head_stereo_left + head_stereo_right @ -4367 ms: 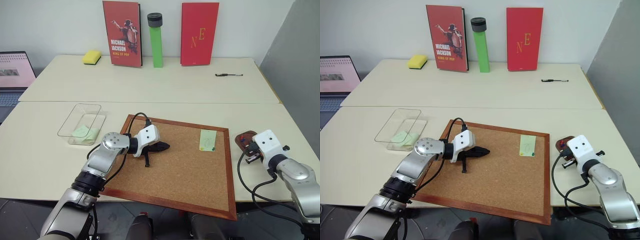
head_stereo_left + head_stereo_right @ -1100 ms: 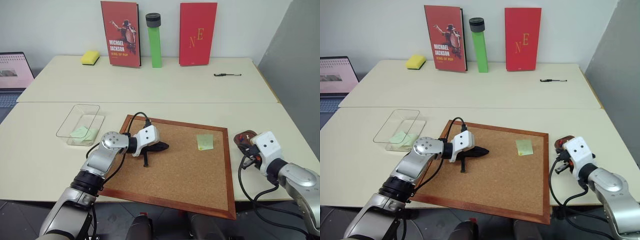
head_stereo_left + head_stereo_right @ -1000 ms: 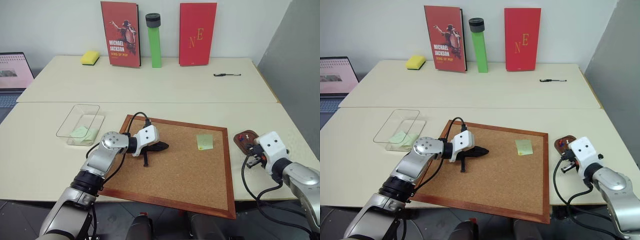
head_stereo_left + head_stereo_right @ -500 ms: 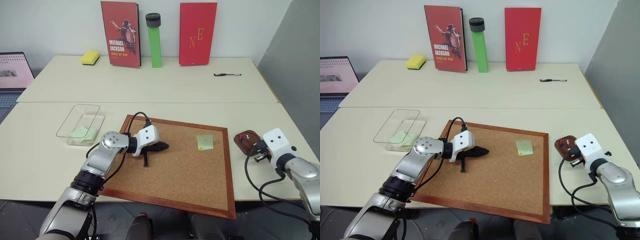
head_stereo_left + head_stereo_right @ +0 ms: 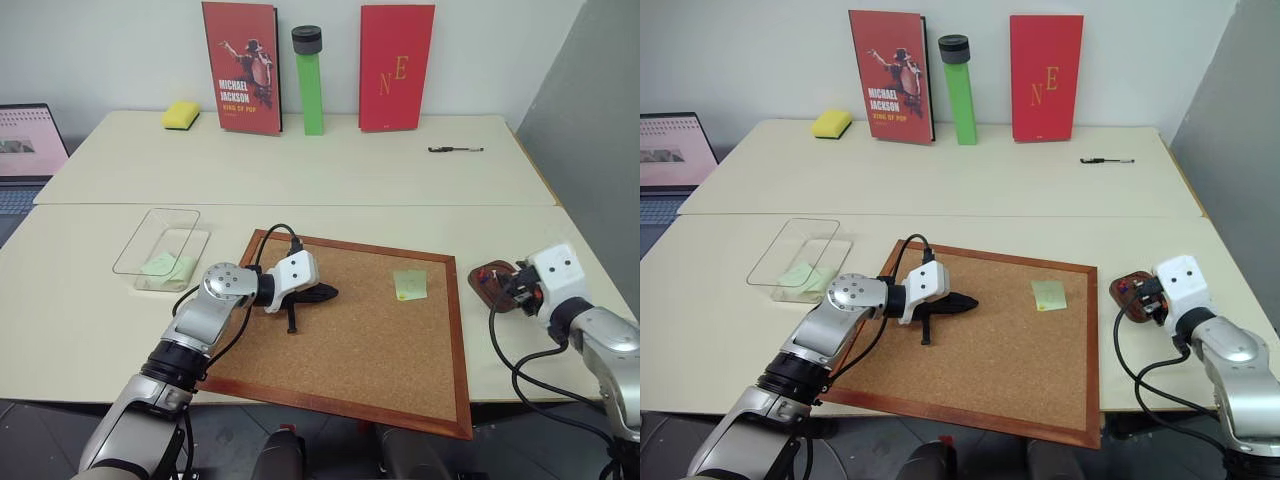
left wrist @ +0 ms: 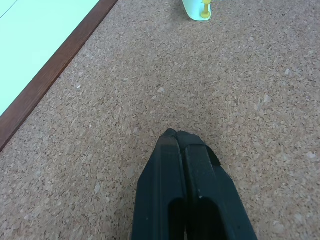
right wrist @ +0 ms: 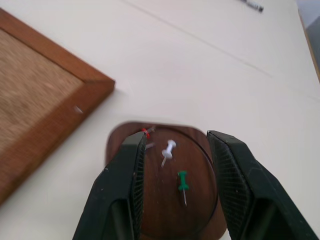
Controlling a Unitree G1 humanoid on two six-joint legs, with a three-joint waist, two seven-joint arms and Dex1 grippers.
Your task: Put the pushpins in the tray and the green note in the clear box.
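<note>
The right gripper (image 7: 175,165) hovers over the tray (image 7: 165,210), fingers spread and empty; white, green, red and blue pushpins (image 7: 182,181) lie in that dish just off the corkboard's (image 5: 370,340) right edge. The left gripper (image 6: 178,137), fingers pressed together, rests over the cork. The green note (image 5: 409,283) sits near the board's upper right corner; the clear box (image 5: 160,248) stands off its left edge.

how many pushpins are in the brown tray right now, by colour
red pushpin: 1, partly hidden behind a finger
white pushpin: 1
green pushpin: 1
blue pushpin: 1
total in the tray: 4 that show
</note>
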